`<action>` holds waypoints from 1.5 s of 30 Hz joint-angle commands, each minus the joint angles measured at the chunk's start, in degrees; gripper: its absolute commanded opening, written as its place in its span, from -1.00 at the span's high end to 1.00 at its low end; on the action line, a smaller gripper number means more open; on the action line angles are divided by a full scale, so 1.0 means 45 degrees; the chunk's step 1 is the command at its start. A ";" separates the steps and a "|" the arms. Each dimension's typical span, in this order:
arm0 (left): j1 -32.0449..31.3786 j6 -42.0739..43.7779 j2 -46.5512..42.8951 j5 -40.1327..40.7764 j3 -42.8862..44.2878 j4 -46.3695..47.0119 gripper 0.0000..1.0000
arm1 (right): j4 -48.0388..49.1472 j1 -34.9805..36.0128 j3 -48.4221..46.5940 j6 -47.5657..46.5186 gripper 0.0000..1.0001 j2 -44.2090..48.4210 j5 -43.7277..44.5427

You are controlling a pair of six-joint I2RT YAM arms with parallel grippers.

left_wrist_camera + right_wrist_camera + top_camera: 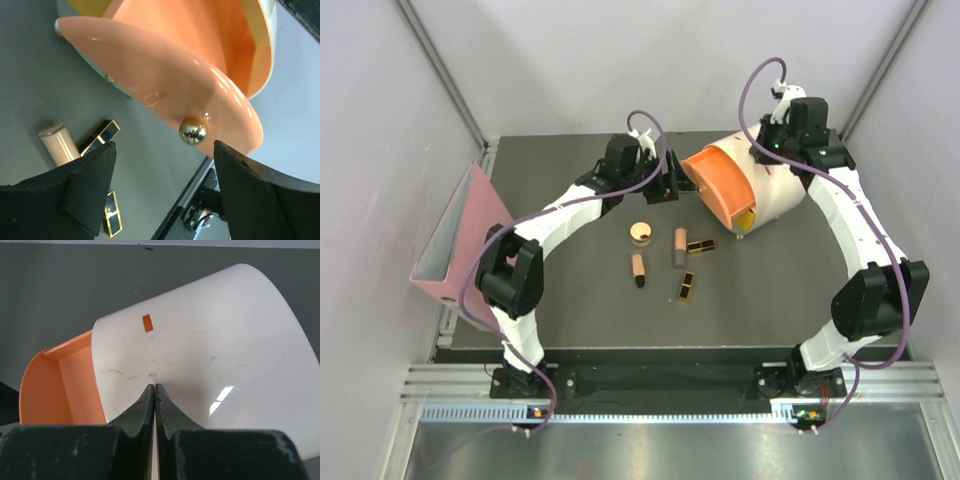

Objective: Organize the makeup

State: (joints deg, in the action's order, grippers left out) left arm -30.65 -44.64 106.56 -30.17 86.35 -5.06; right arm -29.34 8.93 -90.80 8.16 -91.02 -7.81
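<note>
Five makeup pieces lie loose on the dark surface (580,312), toward the bases from the left fingers (90,185). Those fingers stand spread either side of the gold knob (192,131) on the orange drawer (165,75), not touching it. We judge the left arm nearer. The round compact (641,234) lies farthest from the bases. The near case, the left peach tube and the right peach tube run near-to-far. The crosswise case (700,245) lies just beside the right tube. The right fingers (142,410) are pressed together against the cream box (210,355).
</note>
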 commanded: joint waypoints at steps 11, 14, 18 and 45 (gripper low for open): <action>-0.0004 0.5112 -0.4401 0.2737 -0.0945 -0.5547 -0.68 | -0.0999 -0.0051 0.0589 0.0119 1.00 0.0286 -0.0041; 0.0015 0.5311 -0.4696 0.4298 -0.1297 -0.6723 -0.68 | -0.0979 -0.0051 0.0706 0.0119 1.00 0.0383 -0.0041; 0.0015 0.4707 -0.4424 0.6059 -0.1395 -0.8928 -0.72 | -0.0979 -0.0051 0.0823 0.0100 1.00 0.0423 -0.0041; -0.1040 0.2245 0.0790 0.5395 -0.0653 -0.9833 -0.55 | -0.1604 -0.0051 0.0843 -0.0232 1.00 0.0598 -0.0373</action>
State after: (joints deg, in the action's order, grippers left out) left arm -34.46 -32.82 108.40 -5.80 80.18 -50.48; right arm -29.54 8.93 -87.39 8.08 -87.81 -8.45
